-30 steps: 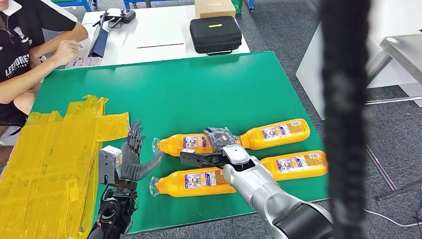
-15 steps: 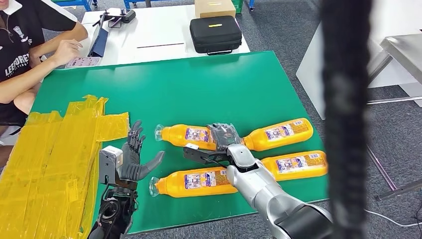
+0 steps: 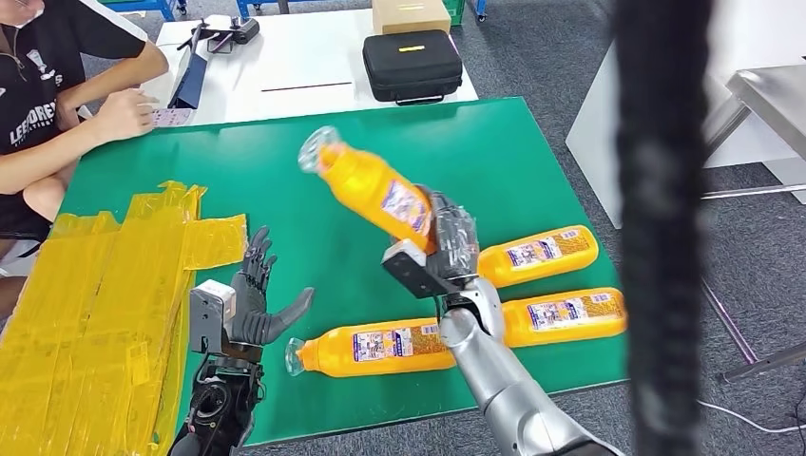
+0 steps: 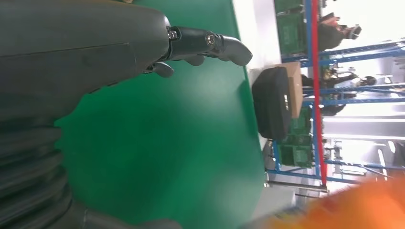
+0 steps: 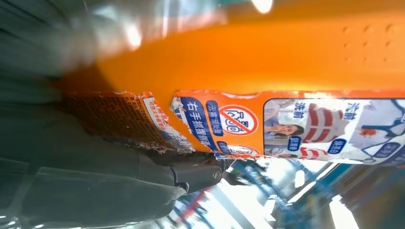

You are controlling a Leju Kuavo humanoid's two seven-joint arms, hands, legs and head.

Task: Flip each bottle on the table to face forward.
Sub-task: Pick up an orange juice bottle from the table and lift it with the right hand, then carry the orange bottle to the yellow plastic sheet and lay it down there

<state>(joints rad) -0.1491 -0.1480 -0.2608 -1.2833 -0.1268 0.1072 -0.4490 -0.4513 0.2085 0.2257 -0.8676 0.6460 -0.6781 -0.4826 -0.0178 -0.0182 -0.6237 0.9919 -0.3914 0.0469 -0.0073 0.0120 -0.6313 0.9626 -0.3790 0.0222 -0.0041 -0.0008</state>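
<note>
My right hand (image 3: 447, 249) grips an orange bottle (image 3: 373, 192) by its base and holds it tilted above the green table (image 3: 399, 152), clear cap up and to the far left. In the right wrist view that orange bottle (image 5: 286, 71) is pressed against my fingers (image 5: 191, 174), its torn label showing. Three more orange bottles lie flat: one (image 3: 537, 255) right of the hand, one (image 3: 566, 315) near the front right edge, one (image 3: 371, 348) near the front. My left hand (image 3: 249, 302) hovers open at the front left, its fingers (image 4: 210, 43) spread over the green top.
Yellow taped sheeting (image 3: 95, 304) covers the table's left side. A person (image 3: 47, 104) sits at the far left corner. Behind stands a white table (image 3: 285, 66) with a black case (image 3: 411, 65) and a cardboard box (image 3: 411, 14). A dark vertical bar (image 3: 661, 228) blocks the right.
My right hand has lifted the far-left bottle off the table and swung it up, cap pointing away to the far left. The left hand has stayed in place.
</note>
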